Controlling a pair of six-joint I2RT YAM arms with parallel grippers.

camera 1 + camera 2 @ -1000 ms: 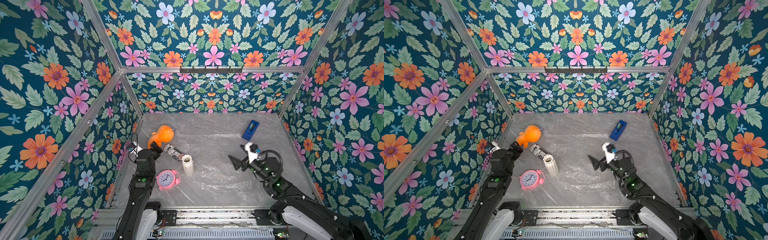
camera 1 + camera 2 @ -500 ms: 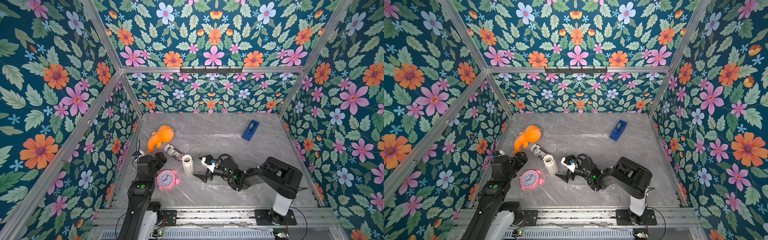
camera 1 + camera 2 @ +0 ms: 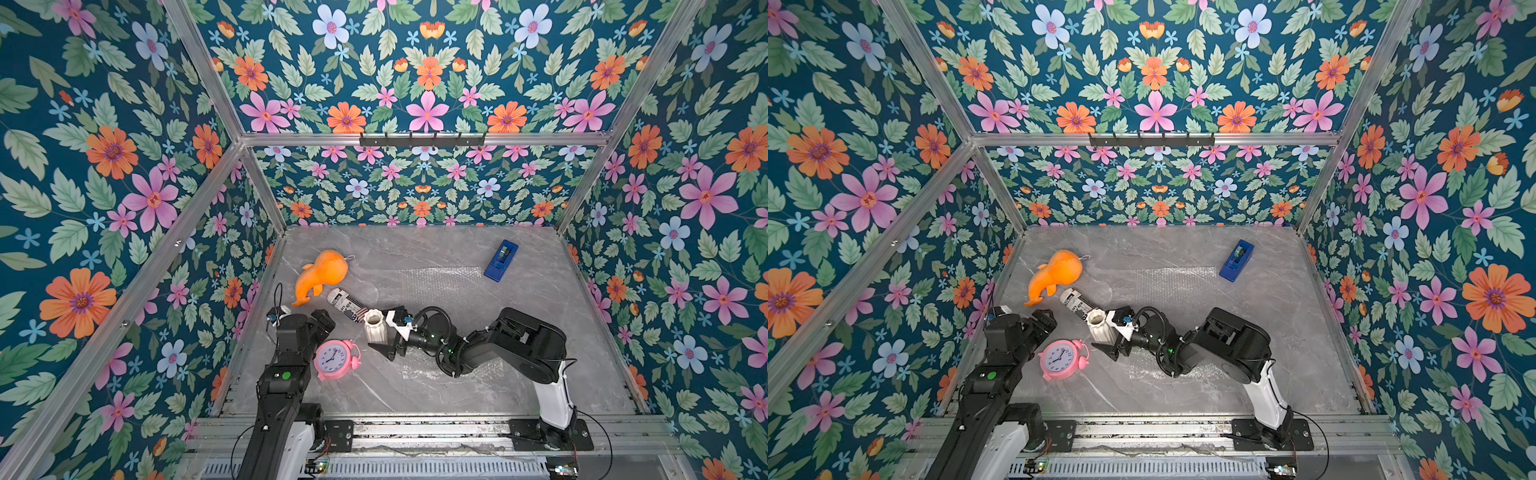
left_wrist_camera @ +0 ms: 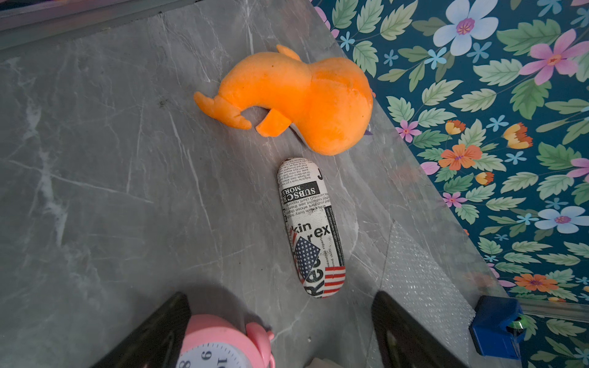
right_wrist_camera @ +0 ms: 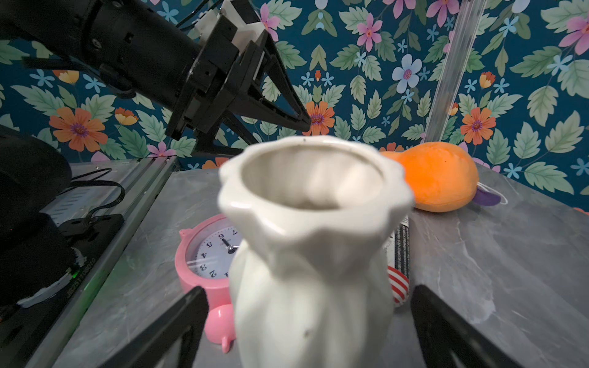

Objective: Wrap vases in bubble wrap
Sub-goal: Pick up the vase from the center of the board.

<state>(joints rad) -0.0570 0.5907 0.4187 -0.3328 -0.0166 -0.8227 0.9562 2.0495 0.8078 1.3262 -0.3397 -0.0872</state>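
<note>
Here, floral walls (image 3: 124, 166) enclose marble table (image 3: 415, 399); left gripper (image 3: 319, 322), right gripper (image 3: 379, 330) gape empty.

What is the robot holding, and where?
Nothing yet. The right claw is open, fingers either side of the white vase, near its belly, not touching. The left claw is open and empty too.

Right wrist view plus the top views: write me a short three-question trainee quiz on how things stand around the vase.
1. True or false: the right gripper has its jaws shut on the vase.
2. Which lies farthest from the vase? A. pink alarm clock B. printed case C. blue tape dispenser
3. Fill in: the vase stands ___ on the table.
Key: 1 false, the jaws stand open on either side of it; 2 C; 3 upright.
</note>
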